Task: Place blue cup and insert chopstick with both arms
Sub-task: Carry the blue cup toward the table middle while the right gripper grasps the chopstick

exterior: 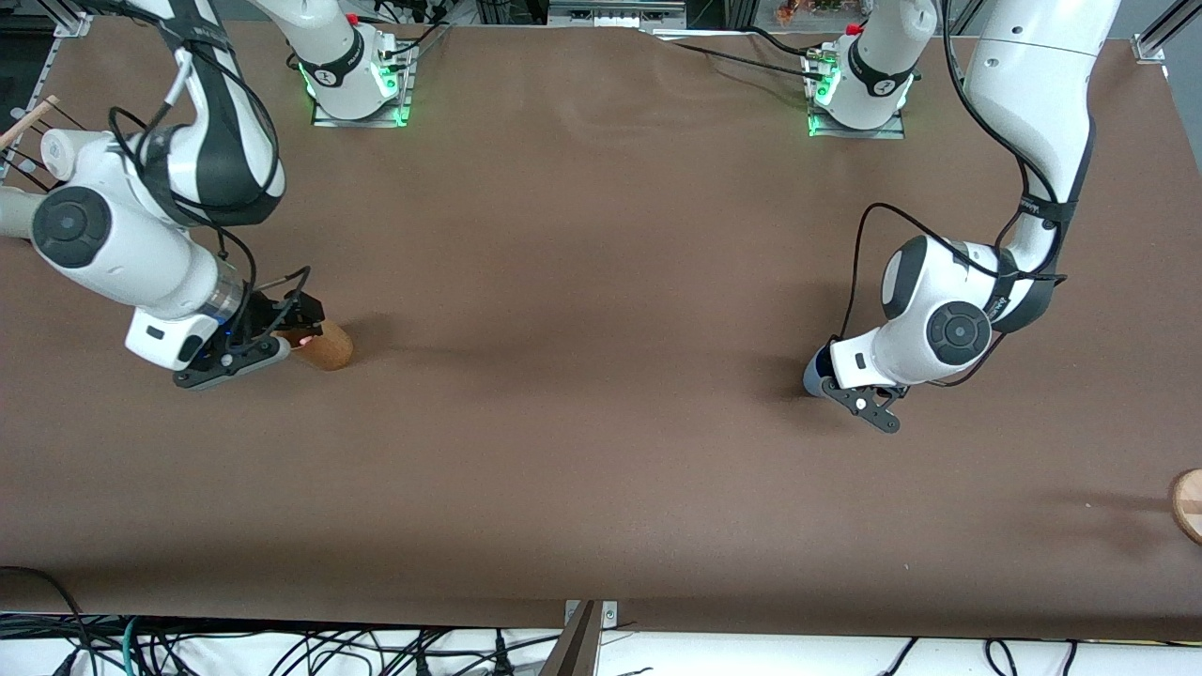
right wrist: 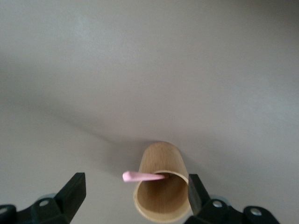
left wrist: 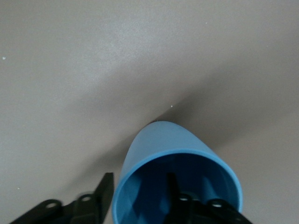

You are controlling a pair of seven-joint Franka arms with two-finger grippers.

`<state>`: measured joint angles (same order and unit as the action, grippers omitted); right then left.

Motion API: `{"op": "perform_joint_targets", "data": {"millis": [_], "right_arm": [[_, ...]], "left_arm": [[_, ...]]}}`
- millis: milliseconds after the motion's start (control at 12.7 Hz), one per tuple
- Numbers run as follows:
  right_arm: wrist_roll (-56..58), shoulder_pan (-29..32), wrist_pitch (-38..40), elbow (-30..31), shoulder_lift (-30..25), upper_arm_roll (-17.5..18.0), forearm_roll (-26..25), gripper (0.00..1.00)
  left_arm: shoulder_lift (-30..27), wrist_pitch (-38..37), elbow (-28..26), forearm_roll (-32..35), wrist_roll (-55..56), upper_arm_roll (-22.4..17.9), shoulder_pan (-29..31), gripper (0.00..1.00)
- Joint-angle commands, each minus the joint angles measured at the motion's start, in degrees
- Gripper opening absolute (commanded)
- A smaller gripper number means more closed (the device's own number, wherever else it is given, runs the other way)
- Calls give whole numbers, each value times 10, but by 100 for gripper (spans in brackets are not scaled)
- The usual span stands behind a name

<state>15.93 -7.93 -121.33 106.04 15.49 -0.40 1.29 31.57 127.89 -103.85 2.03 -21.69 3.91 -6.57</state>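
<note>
The blue cup stands toward the left arm's end of the table, mostly hidden under the left wrist. My left gripper straddles the cup's wall, with one finger inside the blue cup and the other outside. The jaws stand partly closed, with gaps still showing, so the left gripper is open. Toward the right arm's end stands a tan cup. The chopstick leans in it, with its pink tip over the rim. My right gripper is open above the tan cup and the chopstick.
A round wooden piece lies at the table's edge at the left arm's end, nearer the front camera than the blue cup. A wooden stick juts in beside the right arm. Cables run below the front edge.
</note>
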Motion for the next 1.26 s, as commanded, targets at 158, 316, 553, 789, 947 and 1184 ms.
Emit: {"op": "perform_joint_targets", "data": {"millis": [158, 316, 553, 789, 947, 1184], "right_arm": [[24, 0, -50, 36, 1, 3, 0, 64], [30, 0, -56, 36, 3, 3, 0, 54], [30, 0, -56, 36, 3, 2, -1, 41], [31, 0, -55, 36, 0, 3, -1, 31], [30, 0, -55, 36, -2, 2, 0, 25], [31, 0, -54, 35, -9, 3, -1, 19]], "left_arm": [[-9, 5, 10, 13, -1, 2, -2, 0], [-17, -28, 40, 6, 7, 26, 0, 0], [-16, -90, 104, 6, 113, 85, -5, 0], [-6, -89, 109, 9, 305, 104, -84, 0], [16, -77, 116, 10, 419, 99, -148, 0], [84, -61, 177, 7, 480, 103, -196, 0]]}}
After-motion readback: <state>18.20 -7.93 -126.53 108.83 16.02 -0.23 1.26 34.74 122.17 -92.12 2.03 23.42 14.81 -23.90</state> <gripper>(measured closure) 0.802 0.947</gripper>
